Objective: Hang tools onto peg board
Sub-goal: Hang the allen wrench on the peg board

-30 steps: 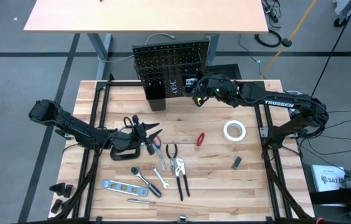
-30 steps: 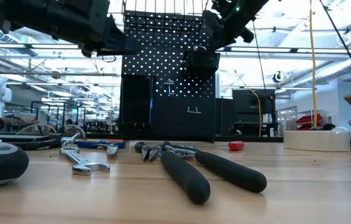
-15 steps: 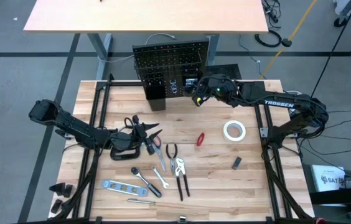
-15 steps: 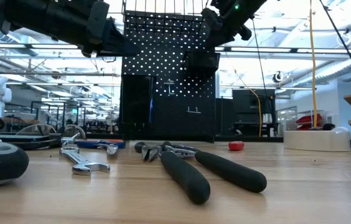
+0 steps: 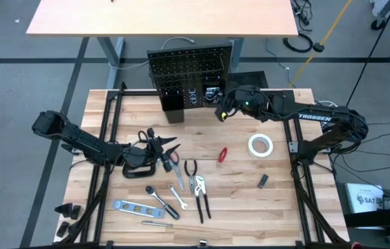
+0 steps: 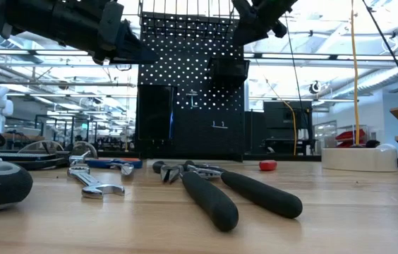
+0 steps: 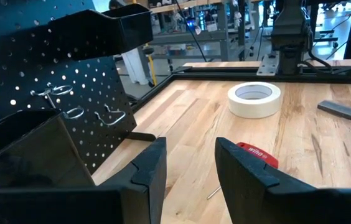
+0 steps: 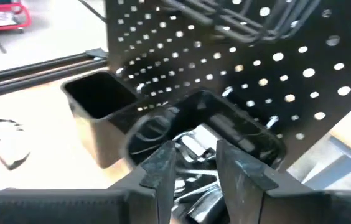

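Note:
The peg board (image 5: 189, 72) stands upright at the table's far edge, with a small black bin (image 6: 228, 70) hooked high on its face. My right gripper (image 8: 195, 152) hovers open just above that bin (image 8: 225, 134), which holds shiny metal pieces (image 8: 194, 146). My left gripper (image 7: 191, 149) is open and empty, raised over the table's left half (image 5: 173, 145), above the black C-clamp (image 5: 140, 164). The other tools lie flat on the table: red scissors (image 5: 171, 160), pliers (image 5: 202, 197), a wrench (image 5: 177, 178), a level (image 5: 133, 206), a red screwdriver (image 5: 222, 154) and a tape roll (image 5: 260, 145).
A taller black bin (image 5: 173, 104) hangs on the peg board's left side. Wire hooks (image 7: 110, 115) stick out of the board. A small dark block (image 5: 263, 181) lies at the right. Black frame rails (image 5: 105, 138) run along both table sides.
My right gripper has risen from just above the hooked bin and drawn back a little toward the table's right edge. The left arm and the tools on the table have kept still.

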Available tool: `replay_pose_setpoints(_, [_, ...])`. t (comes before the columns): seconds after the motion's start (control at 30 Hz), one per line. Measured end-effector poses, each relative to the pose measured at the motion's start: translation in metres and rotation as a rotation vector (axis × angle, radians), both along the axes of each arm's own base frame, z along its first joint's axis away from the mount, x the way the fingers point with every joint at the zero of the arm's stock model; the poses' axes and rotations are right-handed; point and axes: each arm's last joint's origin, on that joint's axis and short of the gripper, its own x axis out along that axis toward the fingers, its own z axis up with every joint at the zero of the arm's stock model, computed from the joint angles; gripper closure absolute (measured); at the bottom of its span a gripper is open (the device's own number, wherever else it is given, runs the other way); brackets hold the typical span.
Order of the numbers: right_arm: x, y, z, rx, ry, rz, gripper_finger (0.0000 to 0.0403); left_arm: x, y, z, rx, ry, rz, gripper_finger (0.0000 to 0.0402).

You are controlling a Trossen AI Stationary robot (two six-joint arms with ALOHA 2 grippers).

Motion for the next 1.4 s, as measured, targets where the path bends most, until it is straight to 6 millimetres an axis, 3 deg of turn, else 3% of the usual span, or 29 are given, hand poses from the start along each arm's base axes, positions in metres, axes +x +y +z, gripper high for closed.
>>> replay_pose_setpoints(0.47, [-0.001,0.073,-0.019,0.129,0.084,0.106,0.0296,0.000,-0.005,-0.008,-0.002,0.103,-0.215,0.0270])
replay_pose_setpoints(0.73, [-0.013,0.119,-0.090,0.194,0.083,0.109,0.0296,0.004,-0.006,-0.014,-0.093,0.151,-0.532,0.0270])
replay_pose_setpoints(0.83, [-0.017,0.133,-0.113,0.254,0.043,0.192,0.0296,0.010,-0.003,-0.018,-0.105,0.136,-0.534,0.0270])
replay_pose_setpoints(1.0, [-0.029,0.146,-0.146,0.283,-0.007,0.270,0.0296,0.043,0.002,-0.024,-0.121,0.169,-0.540,0.0270])
replay_pose_setpoints(1.17, [-0.044,0.152,-0.172,0.315,0.018,0.304,0.0296,0.088,0.011,-0.022,-0.028,0.350,-0.526,0.0270])
replay_pose_setpoints(1.27, [-0.052,0.154,-0.182,0.349,0.052,0.318,0.0296,0.108,0.025,-0.024,-0.027,0.471,-0.553,0.0270])
replay_pose_setpoints(1.4, [-0.055,0.157,-0.185,0.356,0.059,0.328,0.0296,0.126,0.055,-0.025,-0.082,0.460,-0.623,0.0270])
